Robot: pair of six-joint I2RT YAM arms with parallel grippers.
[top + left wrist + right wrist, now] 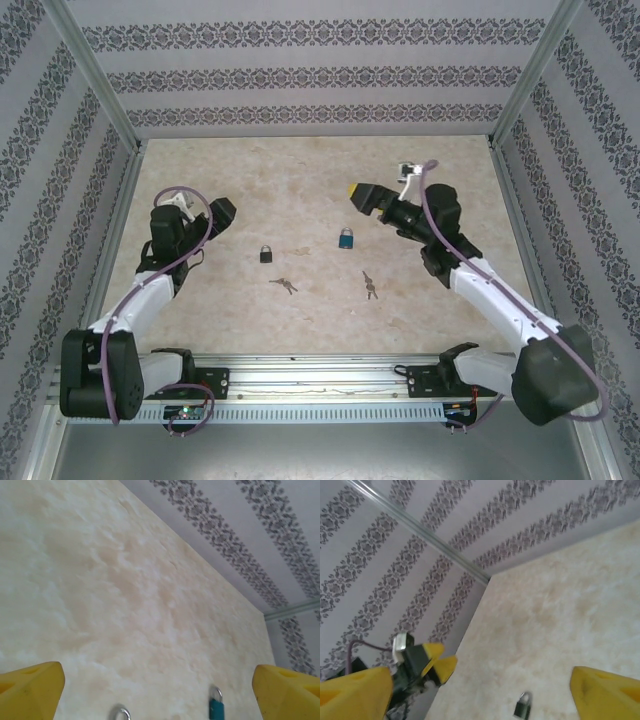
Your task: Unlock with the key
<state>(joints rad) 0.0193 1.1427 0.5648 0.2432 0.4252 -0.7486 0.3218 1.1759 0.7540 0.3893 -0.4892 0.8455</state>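
1. The left gripper [158, 692] and the right gripper [480, 692] both hang wide open and empty above the table [300, 170].
2. Between them the black padlock [266, 254], blue padlock [346, 239], left key [284, 285] and right key [369, 286] lie apart on the table. Such thin, flat keys may skid or slip when pinched.
3. The keyholes are hidden and the keys are too small to read, so a wrong pairing is possible.

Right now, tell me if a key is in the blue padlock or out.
Out. The blue padlock lies by itself; the nearest key lies on the table, apart from it and nearer the arms.
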